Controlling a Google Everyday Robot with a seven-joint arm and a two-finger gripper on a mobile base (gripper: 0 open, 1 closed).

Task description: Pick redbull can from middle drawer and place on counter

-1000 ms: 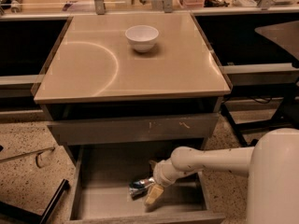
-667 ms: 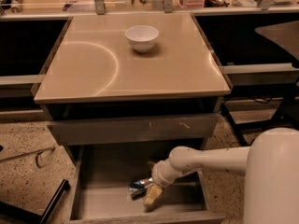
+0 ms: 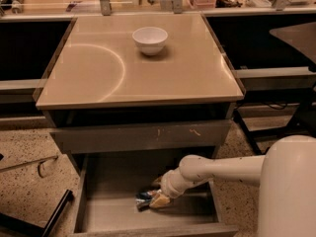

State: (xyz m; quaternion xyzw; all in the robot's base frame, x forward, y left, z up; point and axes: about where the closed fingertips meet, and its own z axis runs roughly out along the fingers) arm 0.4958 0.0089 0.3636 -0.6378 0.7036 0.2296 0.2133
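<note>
Shiny redbull can beside hand in middle drawer.

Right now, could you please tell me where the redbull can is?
The redbull can lies low-centre in the camera view, inside the open middle drawer, at the tip of the pincer.

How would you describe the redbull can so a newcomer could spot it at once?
Start at the grey cabinet with the glossy tan counter, then drop to the open middle drawer. Near its front, at the gripper of the white arm, lies the redbull can. It is small, shiny, silver-and-blue, unlike the white bowl on the counter.
</note>
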